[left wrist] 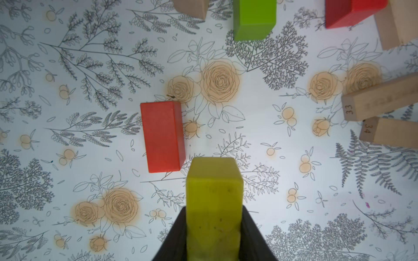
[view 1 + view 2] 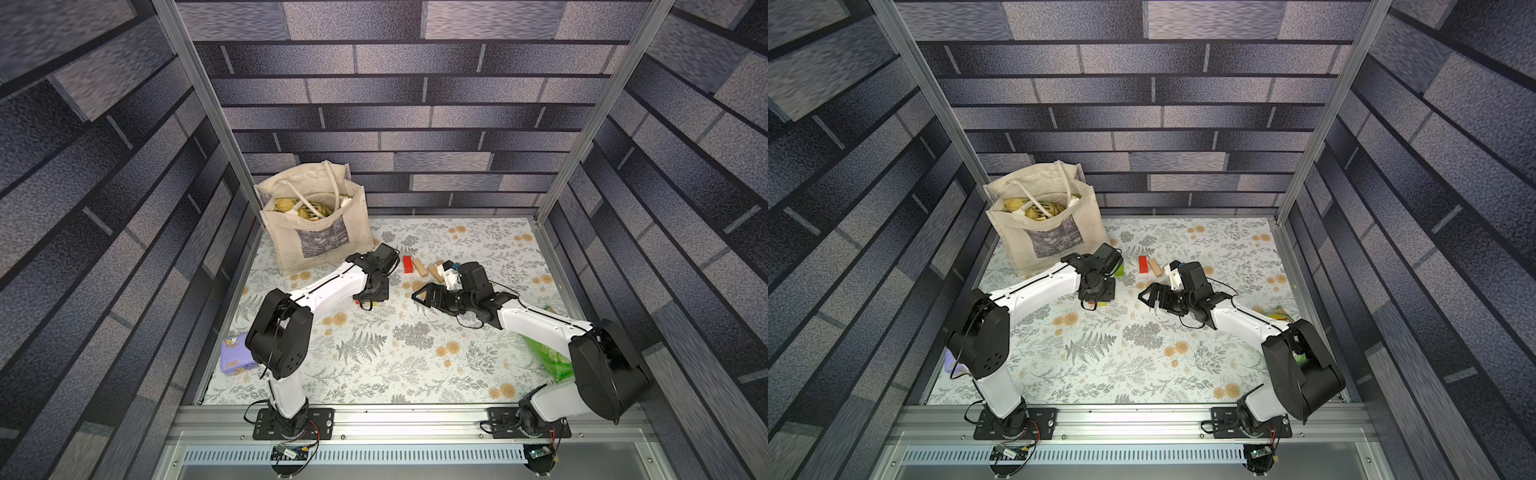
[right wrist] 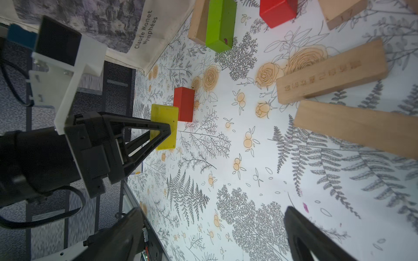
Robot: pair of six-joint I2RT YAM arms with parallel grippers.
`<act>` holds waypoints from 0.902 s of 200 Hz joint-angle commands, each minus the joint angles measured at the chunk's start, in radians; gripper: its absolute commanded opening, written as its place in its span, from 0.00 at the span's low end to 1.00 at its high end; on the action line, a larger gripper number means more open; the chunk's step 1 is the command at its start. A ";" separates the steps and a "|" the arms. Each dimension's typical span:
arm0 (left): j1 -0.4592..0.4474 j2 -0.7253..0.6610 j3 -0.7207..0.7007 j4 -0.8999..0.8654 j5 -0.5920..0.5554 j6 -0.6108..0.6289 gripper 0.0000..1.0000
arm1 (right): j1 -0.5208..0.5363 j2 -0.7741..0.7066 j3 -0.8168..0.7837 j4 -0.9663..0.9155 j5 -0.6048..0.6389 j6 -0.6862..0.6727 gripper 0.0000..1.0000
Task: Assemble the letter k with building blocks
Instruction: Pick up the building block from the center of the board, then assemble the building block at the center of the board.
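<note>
the left hand (image 1: 214, 211) clamps the yellow block (image 1: 213, 180), end just beside the red block (image 1: 162, 135), likely to extend the k's stem; the right hand (image 2: 422, 294) hovers wide, empty.

yellow block (image 1: 214, 198) in matt paint, wooden bars (image 3: 332, 74) bare and grainy, tote bag (image 2: 291, 245) of coarse cloth, tabletop (image 1: 255, 137) smooth, floral-printed

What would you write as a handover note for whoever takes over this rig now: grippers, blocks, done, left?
Left gripper: shut on the yellow block, low beside a red block.
Right gripper: open, empty.
Green block, second red block and plain wooden blocks lie scattered further off.
Done: no K shape yet.
To do: place the yellow, then build the rest.
</note>
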 commanded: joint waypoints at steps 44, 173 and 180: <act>-0.014 -0.137 -0.171 0.060 -0.011 -0.057 0.32 | 0.097 0.017 0.003 0.042 0.067 0.060 1.00; 0.043 -0.116 -0.225 0.108 0.027 0.037 0.33 | 0.116 0.040 -0.026 0.115 0.058 0.129 1.00; 0.046 -0.113 -0.225 0.108 0.027 0.038 0.33 | 0.116 0.044 -0.025 0.115 0.058 0.128 1.00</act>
